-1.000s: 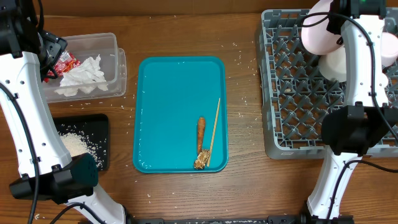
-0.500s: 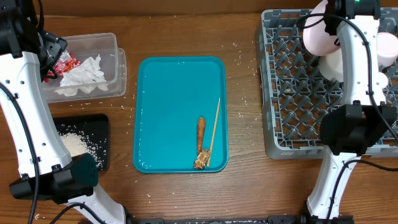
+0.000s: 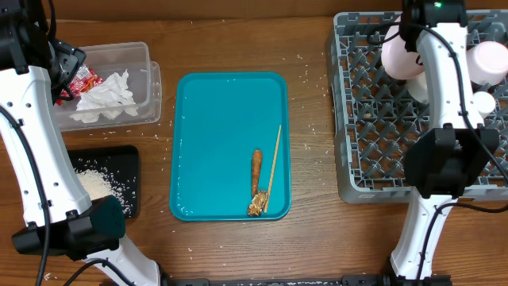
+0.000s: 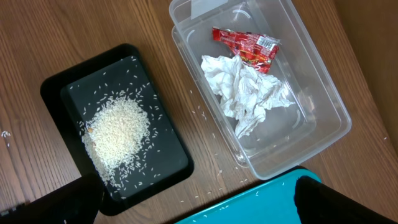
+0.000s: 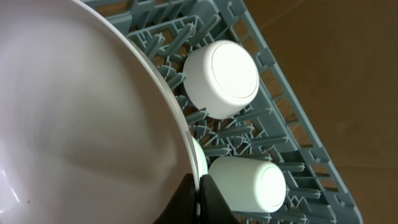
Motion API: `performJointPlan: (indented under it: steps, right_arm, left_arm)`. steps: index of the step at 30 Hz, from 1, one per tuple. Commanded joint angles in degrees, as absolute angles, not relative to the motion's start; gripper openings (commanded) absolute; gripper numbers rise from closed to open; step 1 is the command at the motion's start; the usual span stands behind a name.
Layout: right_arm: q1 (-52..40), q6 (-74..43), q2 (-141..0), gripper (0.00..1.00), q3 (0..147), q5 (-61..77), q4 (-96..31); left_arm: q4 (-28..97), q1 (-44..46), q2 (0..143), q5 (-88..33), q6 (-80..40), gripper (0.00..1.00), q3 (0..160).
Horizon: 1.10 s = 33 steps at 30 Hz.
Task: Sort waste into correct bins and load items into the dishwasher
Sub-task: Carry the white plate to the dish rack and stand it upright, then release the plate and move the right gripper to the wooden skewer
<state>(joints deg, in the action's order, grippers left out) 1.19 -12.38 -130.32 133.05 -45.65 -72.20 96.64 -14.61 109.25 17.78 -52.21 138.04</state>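
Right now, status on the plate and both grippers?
Left gripper open over clear tub, black tray. Right gripper shut on plate rim, over dish rack; bowl, cup close beside. Carrot, food scrap on teal tray.

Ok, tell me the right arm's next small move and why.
Probably lower the plate on edge between the pegs of the grey rack, then let go. The right gripper is pinched on the plate's rim, the plate sits over the rack beside the upturned bowl and cup, and I cannot tell that it is seated yet.
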Motion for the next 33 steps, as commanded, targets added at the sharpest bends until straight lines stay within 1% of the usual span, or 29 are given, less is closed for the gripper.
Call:
performJointPlan:
  steps: [1,6,8,9,10,11,12,13,16,20,23,24,25,28,33]
  right_arm:
    - [-0.6,-13.5,-128.0,0.04,133.0,-51.6,-71.1]
    - [-4.1,-13.6,-128.0,0.04,133.0,-50.8,-72.5]
    - [-5.9,-13.6,-127.9,0.11,133.1,-49.8,-72.9]
    - [-6.9,-13.6,-127.7,0.16,133.3,-48.9,-73.2]
    - [-8.1,-13.5,-127.4,0.36,133.3,-47.8,-73.4]
    - [-8.8,-13.6,-127.1,0.52,133.3,-47.0,-73.8]
    - [-9.6,-13.6,-126.7,0.71,133.3,-46.2,-74.1]
    - [-10.4,-13.6,-126.2,1.00,133.3,-45.2,-74.6]
    - [-12.4,-13.8,-124.0,1.00,133.3,-40.6,-76.3]
    - [-15.0,-15.3,-119.0,1.00,133.3,-29.3,-79.3]
    - [-16.6,-15.0,-115.3,1.00,133.3,-16.2,-80.4]
    - [-17.4,-15.0,-113.5,1.00,133.3,-5.2,-80.4]
    - [-17.8,-15.0,-112.9,1.00,133.3,1.1,-80.4]
    - [-18.9,-14.8,-113.0,0.98,133.1,12.1,-81.5]
    - [-21.5,-15.4,-115.5,0.97,129.6,13.8,-86.0]
  left_arm:
    - [96.7,-14.2,108.6,18.0,-52.9,1.00,138.0]
    - [96.7,-14.2,108.6,18.0,-52.9,1.00,138.0]
    - [96.7,-14.2,108.6,18.0,-52.9,1.00,138.0]
    - [96.7,-14.2,108.6,18.0,-52.9,1.00,138.0]
    - [96.7,-14.2,108.6,18.0,-52.9,1.00,138.0]
    - [96.7,-14.2,108.6,18.0,-52.9,1.00,138.0]
    - [96.7,-14.2,108.6,18.0,-52.9,1.00,138.0]
    - [96.7,-14.2,108.6,18.0,-52.9,1.00,138.0]
    - [96.7,-14.2,108.6,18.0,-52.9,1.00,138.0]
    - [96.7,-14.2,108.6,18.0,-52.9,1.00,138.0]
    - [96.7,-14.2,108.6,18.0,-52.9,1.00,138.0]
    - [96.7,-14.2,108.6,18.0,-52.9,1.00,138.0]
    - [96.7,-14.2,108.6,18.0,-52.9,1.00,138.0]
    - [96.7,-14.2,108.6,18.0,-52.9,1.00,138.0]
    - [96.7,-14.2,108.6,18.0,-52.9,1.00,138.0]
